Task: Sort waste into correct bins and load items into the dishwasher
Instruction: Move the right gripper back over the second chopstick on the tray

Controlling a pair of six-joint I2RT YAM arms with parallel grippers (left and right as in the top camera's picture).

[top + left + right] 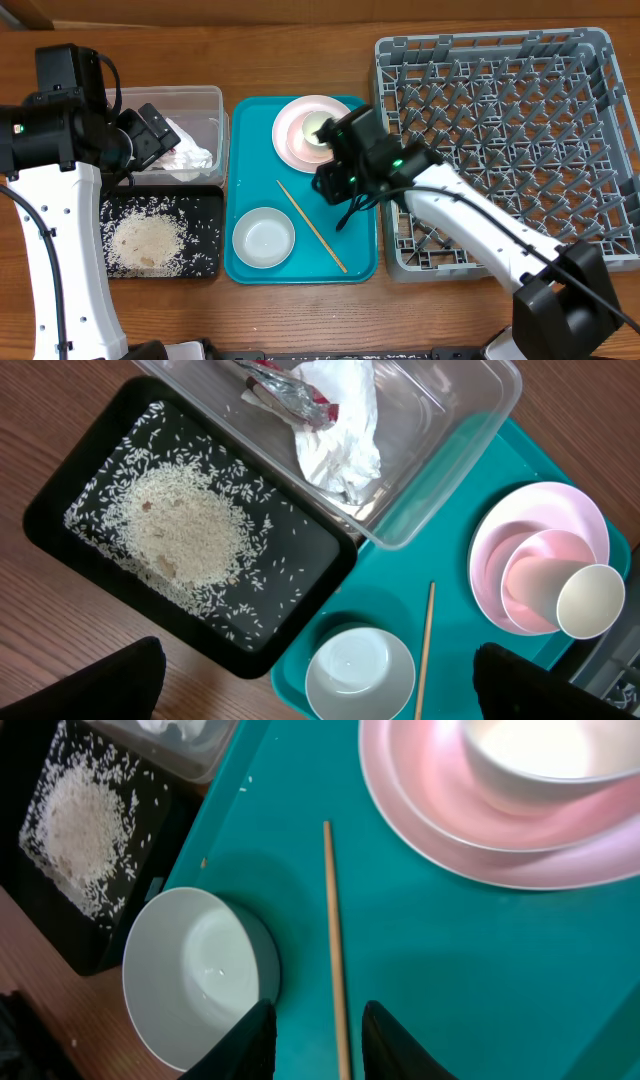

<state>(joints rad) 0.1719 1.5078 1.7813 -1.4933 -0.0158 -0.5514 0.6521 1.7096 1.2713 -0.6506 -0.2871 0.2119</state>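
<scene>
Overhead: clear tub [222, 105] top left, crumpled napkin [192, 152] inside. Black tray [212, 205] sits right below it, edge to edge, with rice [148, 240] heaped in it and loose grains around the heap. Teal tray [362, 255] in the middle. On it: pink plate [288, 130] at the far end with the white cup [318, 128] on top, white bowl [263, 238] at the near end, and one chopstick [315, 232] lying diagonally just beside that bowl. Grey rack [500, 130] is right up against the teal tray's right side.

Left wrist: left gripper [330, 690] spread wide, a fingertip in each bottom corner, nothing held. It hangs over the border between black tray and clear tub. Red wrapper [290, 390] is in the clear tub, against the napkin. The pink plate carries a pink bowl [545, 545], and the white cup stands upright inside it.

Right wrist: right gripper [320, 1045] partly open over the teal tray, one finger on each side of the chopstick. Teal shows between the stick and each finger, so it is not clamped. The chopstick lies flat on the tray, with the white bowl just left of it.
</scene>
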